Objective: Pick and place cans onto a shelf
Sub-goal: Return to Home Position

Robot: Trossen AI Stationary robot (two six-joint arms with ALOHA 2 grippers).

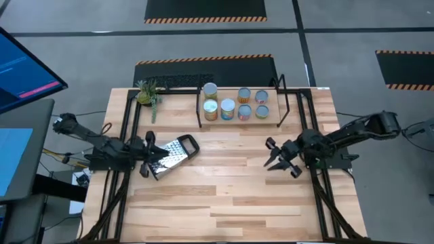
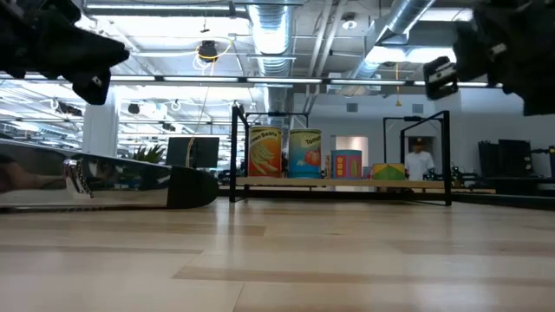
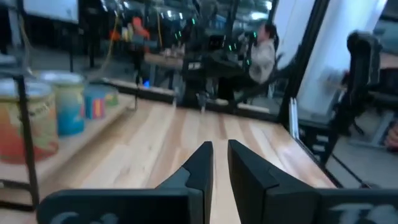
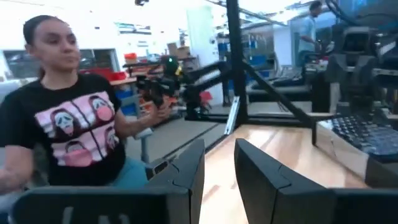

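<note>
Several cans (image 1: 227, 108) stand upright on the low light-wood shelf (image 1: 271, 120) with black wire legs at the table's far middle. They also show in the low view (image 2: 304, 153) and the left wrist view (image 3: 65, 102). My left gripper (image 1: 154, 157) hovers shut and empty over the end away from the handle of a flat metal grater (image 1: 180, 150), raised clear of it in the low view (image 2: 87, 61). My right gripper (image 1: 271, 157) hangs a little open and empty above the bare table right of centre, in front of the shelf (image 4: 219, 155).
The grater (image 2: 104, 184) lies flat on the table at the left. A small potted plant (image 1: 148, 95) stands at the far left corner and a dark keyboard (image 1: 183, 81) lies behind the shelf. A person (image 4: 68, 112) stands beyond the table's left side.
</note>
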